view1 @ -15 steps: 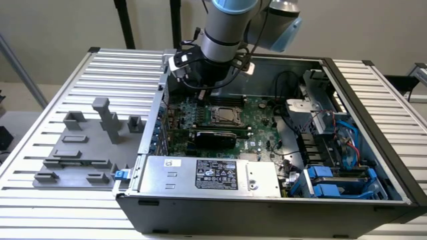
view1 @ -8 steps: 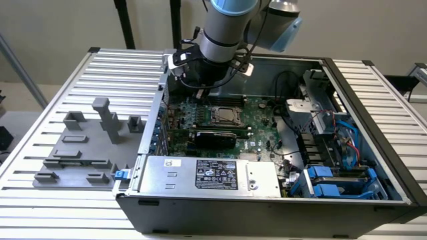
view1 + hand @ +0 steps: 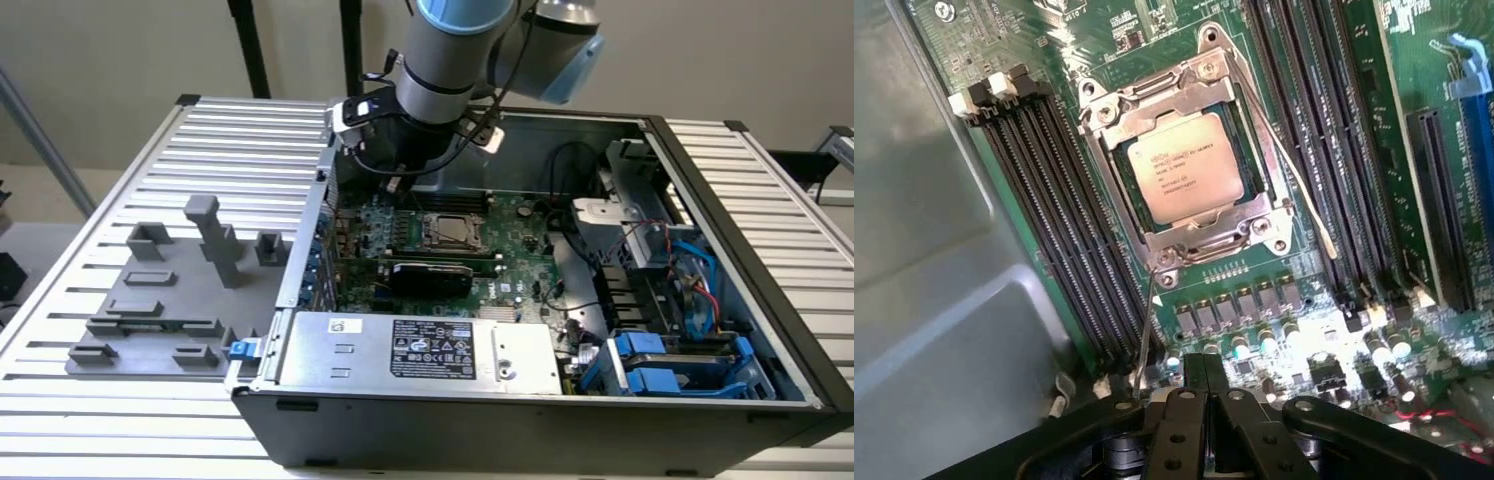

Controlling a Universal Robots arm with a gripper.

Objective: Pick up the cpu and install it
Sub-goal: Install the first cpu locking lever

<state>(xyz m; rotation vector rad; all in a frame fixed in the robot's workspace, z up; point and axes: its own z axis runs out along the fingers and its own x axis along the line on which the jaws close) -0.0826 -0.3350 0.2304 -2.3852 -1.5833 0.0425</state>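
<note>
1. The worktop [image 3: 160, 140] is a big table made of silver metal strips.
2. A big open computer case [image 3: 747, 250] lies on the worktop, so its inside shows from above.
3. The robot arm [image 3: 447, 60] reaches down into the case, over the far part of the board.
4. A green board [image 3: 1334, 60] lies flat inside the case, with many small parts on it.
5. A silver power box [image 3: 427, 348] with a black label sits at the near edge of the case.
6. A grey tray [image 3: 160, 300] with grey blocks standing on it lies on the worktop, on the exterior view's left of the case.
7. Long black slots [image 3: 1054, 200] run in rows on both sides of the socket.
8. The socket [image 3: 1184, 170] has a shiny metal frame with screws at its corners.
9. The gripper [image 3: 1204, 400] is black, and its jaws are pressed together with nothing between them. It hangs above the board, near the socket but not touching it.
10. The cpu [image 3: 1184, 168] is a small silver square. It sits inside the socket, with the metal frame around it.
</note>
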